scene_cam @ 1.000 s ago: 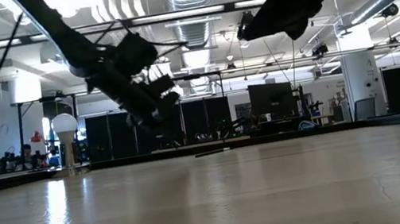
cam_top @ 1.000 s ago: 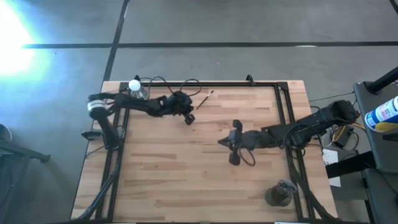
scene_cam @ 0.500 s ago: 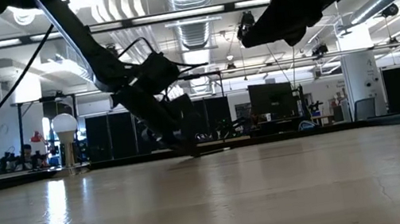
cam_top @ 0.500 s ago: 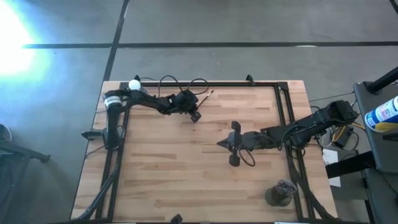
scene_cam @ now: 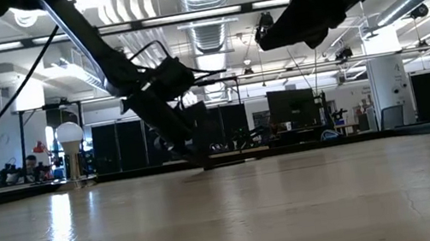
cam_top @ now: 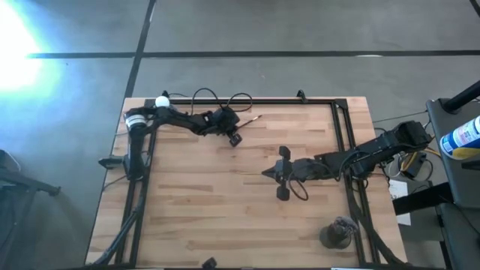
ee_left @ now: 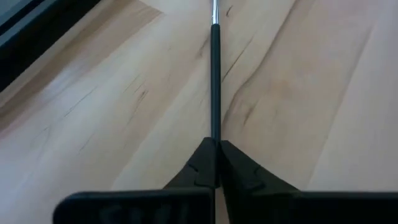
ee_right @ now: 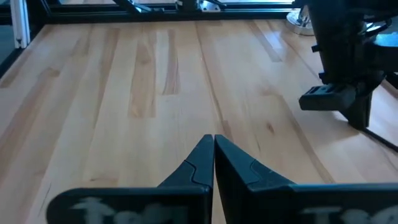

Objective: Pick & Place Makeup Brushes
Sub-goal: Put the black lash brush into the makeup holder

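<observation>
One makeup brush [cam_top: 250, 119] with a thin dark handle and a silvery ferrule [ee_left: 214, 11] lies on the wooden table near its far edge. My left gripper [cam_top: 238, 130] is down at the brush's free handle end and shut on it; the low view shows this gripper [scene_cam: 204, 162] at table height with the brush [scene_cam: 229, 163] beside it. My right gripper [cam_top: 267, 172] hangs shut above the table's middle with nothing in it, and shows high up in the low view [scene_cam: 265, 40]. My left gripper pinches the brush's dark handle at its free end [ee_left: 215, 134] between the two fingertips. The fingers slant down from the table's left and near side and lie along the brush. The brush lies flat on the table, pointing away from the fingers.
A small clear bottle with a round white cap [cam_top: 162, 101] stands at the far left corner. A dark cup-like holder [cam_top: 337, 234] stands near the front right. A black frame [cam_top: 300, 102] runs along the table's edges. Bare wood [cam_top: 210, 202] lies between the arms.
My left gripper has gone down and toward the table's far right, from above the table to table height at the brush's handle end. The right arm has kept still.
</observation>
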Controlling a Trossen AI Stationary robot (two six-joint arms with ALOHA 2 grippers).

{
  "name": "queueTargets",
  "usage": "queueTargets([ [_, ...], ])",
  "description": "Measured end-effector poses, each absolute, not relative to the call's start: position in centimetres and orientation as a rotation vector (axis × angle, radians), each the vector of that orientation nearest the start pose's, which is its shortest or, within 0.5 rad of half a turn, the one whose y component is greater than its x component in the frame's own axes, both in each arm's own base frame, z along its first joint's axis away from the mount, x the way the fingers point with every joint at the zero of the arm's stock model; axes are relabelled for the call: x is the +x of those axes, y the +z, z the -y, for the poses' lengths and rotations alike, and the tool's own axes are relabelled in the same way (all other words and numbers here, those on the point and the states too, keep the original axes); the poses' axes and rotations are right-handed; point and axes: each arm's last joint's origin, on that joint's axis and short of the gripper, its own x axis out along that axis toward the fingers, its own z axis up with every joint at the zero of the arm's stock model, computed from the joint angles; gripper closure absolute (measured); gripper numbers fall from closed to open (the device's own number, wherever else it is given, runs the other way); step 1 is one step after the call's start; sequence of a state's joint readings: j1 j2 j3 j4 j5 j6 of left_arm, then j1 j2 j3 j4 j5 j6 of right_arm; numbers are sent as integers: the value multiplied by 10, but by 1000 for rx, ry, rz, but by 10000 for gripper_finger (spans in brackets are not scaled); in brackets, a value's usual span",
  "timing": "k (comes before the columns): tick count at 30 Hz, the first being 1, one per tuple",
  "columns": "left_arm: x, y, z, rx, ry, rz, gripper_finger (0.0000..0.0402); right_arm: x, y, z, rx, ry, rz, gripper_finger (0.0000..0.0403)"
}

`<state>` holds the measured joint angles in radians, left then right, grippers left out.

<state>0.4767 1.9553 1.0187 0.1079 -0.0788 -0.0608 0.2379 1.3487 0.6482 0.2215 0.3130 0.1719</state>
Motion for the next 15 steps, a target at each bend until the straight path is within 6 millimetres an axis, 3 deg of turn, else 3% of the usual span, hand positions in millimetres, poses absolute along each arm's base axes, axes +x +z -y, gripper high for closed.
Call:
queueTargets([
  [8, 322, 121, -162, -197, 558, -849, 399, 261, 194, -52, 4, -201, -472, 394],
  [15, 275, 123, -132, -217, 562, -765, 400, 250, 179, -48, 33, -238, -365, 394],
])
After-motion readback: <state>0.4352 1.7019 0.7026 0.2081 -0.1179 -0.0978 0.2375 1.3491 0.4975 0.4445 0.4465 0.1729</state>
